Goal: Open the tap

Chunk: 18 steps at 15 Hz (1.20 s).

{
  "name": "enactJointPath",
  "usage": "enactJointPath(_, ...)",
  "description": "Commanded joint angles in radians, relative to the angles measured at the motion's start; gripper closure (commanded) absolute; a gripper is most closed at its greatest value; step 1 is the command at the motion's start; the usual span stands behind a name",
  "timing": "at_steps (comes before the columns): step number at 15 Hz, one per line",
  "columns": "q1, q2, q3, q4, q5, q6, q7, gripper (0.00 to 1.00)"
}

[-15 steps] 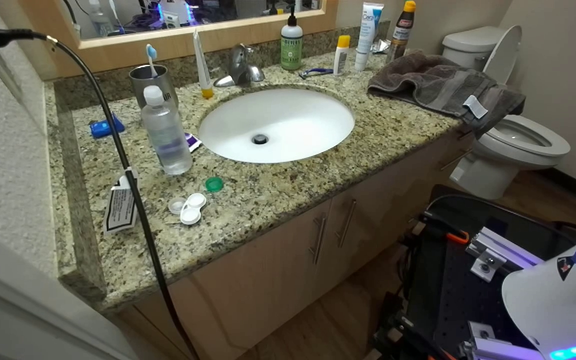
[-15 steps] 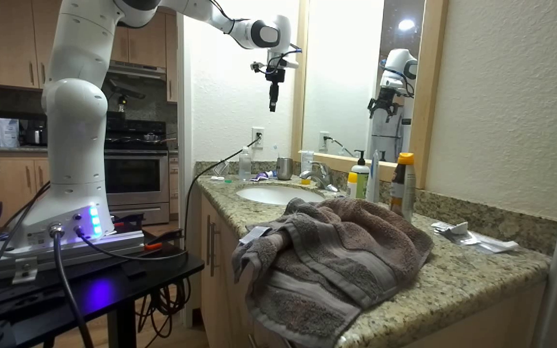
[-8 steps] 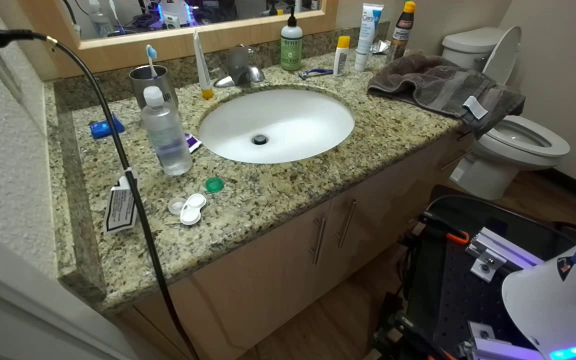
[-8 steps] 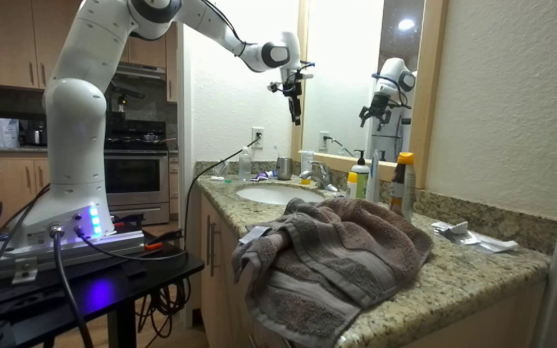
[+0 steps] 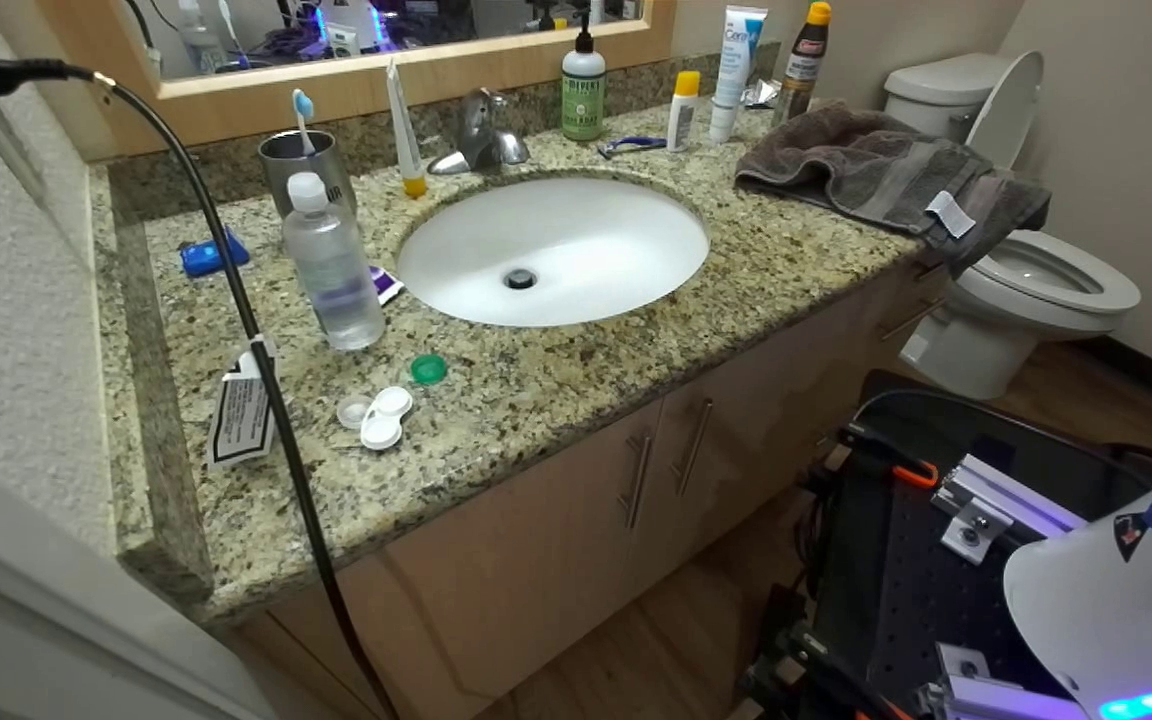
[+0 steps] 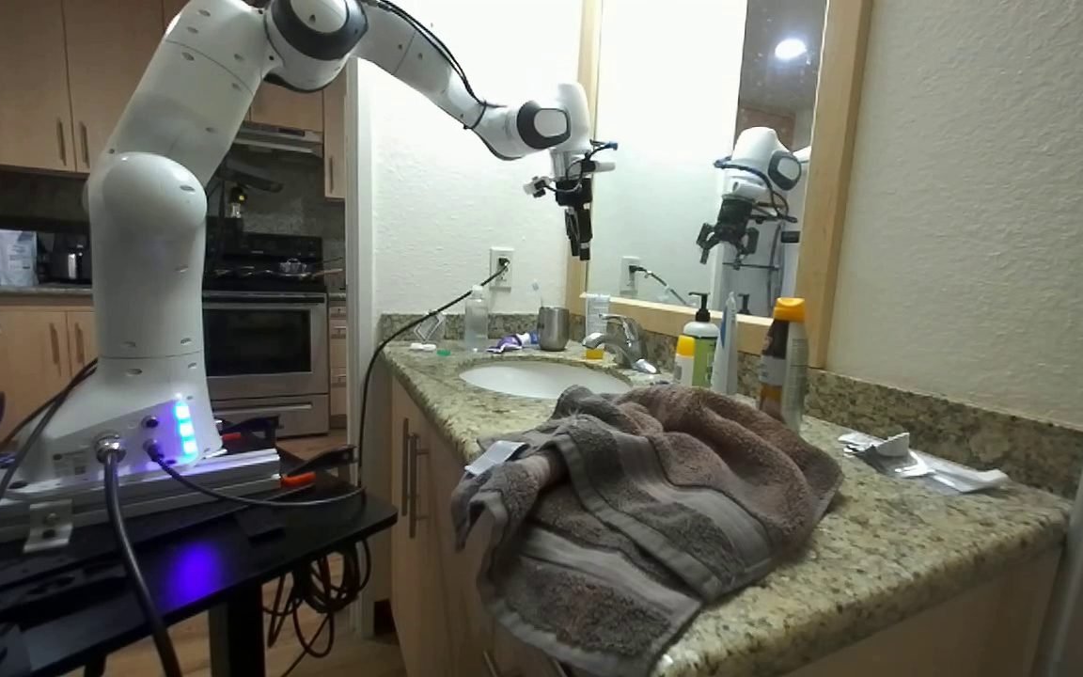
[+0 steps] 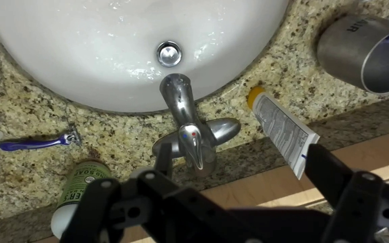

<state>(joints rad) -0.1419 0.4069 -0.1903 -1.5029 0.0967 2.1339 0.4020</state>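
Note:
The tap is a small shiny silver faucet behind the basin. It shows in both exterior views (image 5: 481, 145) (image 6: 631, 343) and the wrist view (image 7: 180, 101). Its lever handle (image 7: 191, 140), with a blue and a red dot, lies on top and points to the back. My gripper (image 7: 240, 148) is open and empty, with its fingers (image 7: 326, 168) spread wide. In an exterior view the gripper (image 6: 581, 254) points down in the air, well above the tap and apart from it. In the wrist view the left finger overlaps the tap's base; the handle appears between the fingers, nearer the left one.
The white basin (image 5: 626, 230) lies in front of the tap. A toothpaste tube (image 7: 282, 131) and a metal cup (image 7: 346, 50) stand on one side, a green soap bottle (image 7: 86, 182) and a razor (image 7: 35, 144) on the other. The mirror (image 6: 682, 160) rises behind. A towel (image 6: 654, 489) covers one end of the counter.
My arm has reached forward, toward the mirror, and lowered, bringing the gripper nearer the tap. The tap and the things on the counter have not moved.

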Motion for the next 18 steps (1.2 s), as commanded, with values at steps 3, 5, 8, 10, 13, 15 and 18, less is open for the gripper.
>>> enactJointPath(3, -0.024, 0.144, 0.009, 0.126, -0.065, -0.064, -0.091, 0.0)
enactJointPath(5, -0.038, 0.187, 0.022, 0.169, -0.042, -0.07, -0.132, 0.0)
enactJointPath(8, -0.02, 0.175, 0.008, 0.132, -0.055, -0.027, -0.093, 0.0)
enactJointPath(10, -0.021, 0.192, 0.008, 0.153, -0.054, -0.027, -0.093, 0.0)
enactJointPath(13, -0.014, 0.259, -0.007, 0.208, -0.102, -0.033, -0.091, 0.0)
enactJointPath(15, -0.028, 0.303, -0.006, 0.249, -0.114, -0.04, -0.121, 0.0)
enactJointPath(18, -0.055, 0.363, 0.007, 0.306, -0.092, -0.015, -0.156, 0.0)
